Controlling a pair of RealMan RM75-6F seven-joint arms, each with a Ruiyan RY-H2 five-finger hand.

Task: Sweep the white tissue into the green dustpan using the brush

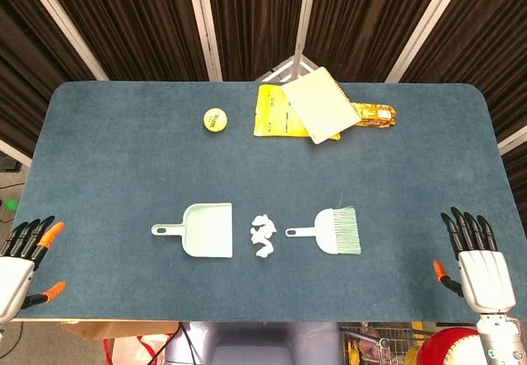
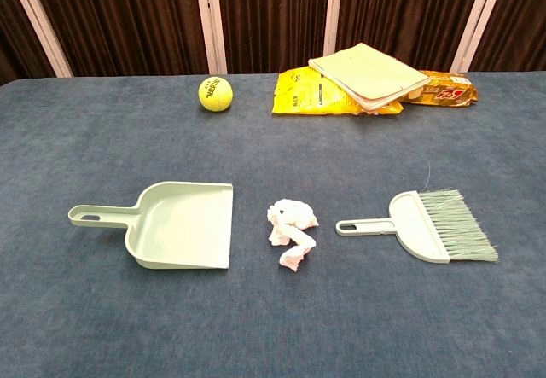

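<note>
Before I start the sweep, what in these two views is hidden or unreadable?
- Left hand: head view cuts it at the left edge; chest view misses both hands.
- Right hand: head view only, wrist cut by the bottom edge.
- Yellow packet: notebook covers part of it; print too small in both views.
- Orange packet: partly behind the notebook.
- Tennis ball: lettering too small to read.

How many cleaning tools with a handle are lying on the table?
2. The green dustpan lies left of the white tissue, with its handle pointing left. The brush lies right of the tissue, with its handle pointing toward it. None seems hidden.
</note>
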